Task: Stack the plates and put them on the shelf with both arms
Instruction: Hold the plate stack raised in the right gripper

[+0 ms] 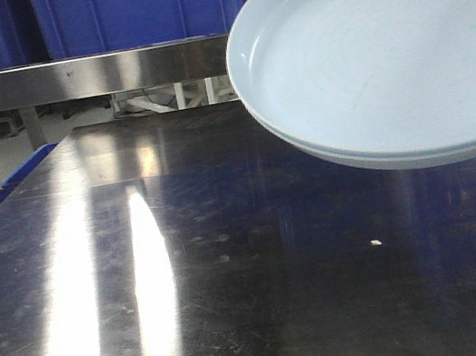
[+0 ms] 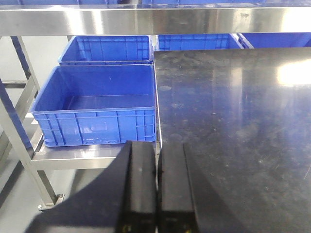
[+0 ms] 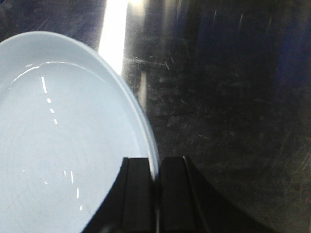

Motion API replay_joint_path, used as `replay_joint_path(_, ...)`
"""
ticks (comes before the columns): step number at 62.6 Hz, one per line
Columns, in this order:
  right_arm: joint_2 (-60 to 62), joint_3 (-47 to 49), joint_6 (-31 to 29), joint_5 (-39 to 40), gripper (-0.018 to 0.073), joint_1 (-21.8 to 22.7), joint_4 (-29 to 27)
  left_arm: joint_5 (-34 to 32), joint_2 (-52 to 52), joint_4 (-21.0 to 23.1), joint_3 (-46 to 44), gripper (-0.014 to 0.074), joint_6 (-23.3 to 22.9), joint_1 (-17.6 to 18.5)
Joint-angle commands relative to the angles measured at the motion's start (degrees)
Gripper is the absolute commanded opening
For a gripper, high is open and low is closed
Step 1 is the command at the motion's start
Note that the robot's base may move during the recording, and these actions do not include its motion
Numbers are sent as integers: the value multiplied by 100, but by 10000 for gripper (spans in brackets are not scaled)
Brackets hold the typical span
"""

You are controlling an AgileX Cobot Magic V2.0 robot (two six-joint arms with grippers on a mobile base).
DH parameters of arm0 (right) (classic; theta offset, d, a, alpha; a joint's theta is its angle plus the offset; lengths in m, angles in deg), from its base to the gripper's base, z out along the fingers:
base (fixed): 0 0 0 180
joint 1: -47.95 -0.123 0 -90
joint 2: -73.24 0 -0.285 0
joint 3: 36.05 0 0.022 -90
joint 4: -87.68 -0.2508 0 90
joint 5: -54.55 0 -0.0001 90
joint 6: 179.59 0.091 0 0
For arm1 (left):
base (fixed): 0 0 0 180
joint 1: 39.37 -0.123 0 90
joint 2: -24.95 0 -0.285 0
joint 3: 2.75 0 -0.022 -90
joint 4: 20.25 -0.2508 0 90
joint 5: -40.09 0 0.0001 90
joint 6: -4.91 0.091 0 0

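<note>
Off the tabletop's (image 1: 145, 277) left edge, 2 blue crates (image 2: 97, 102) sit on a lower rack. My left gripper (image 2: 156, 160) hangs by that same edge, jaws pressed together with nothing between them. Along the far edge runs the steel shelf (image 1: 64, 79). Further right, the 2 plates (image 1: 382, 51), nested, hang clear above the tabletop's far right part. My right gripper (image 3: 156, 170) is clamped on their rim, so the stack spreads leftward from it. I judge the shelf lies straight ahead, and the stack's free left rim faces the idle left arm.
</note>
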Motion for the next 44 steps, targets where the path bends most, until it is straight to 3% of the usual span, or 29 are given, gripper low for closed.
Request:
replay_joint_path(1, 91, 157, -38, 502, 48, 13, -64, -465, 7, 20, -183, 87, 9, -9)
replay_joint_path(44, 91, 157, -38, 502, 48, 13, -64, -465, 7, 20, -183, 87, 9, -9)
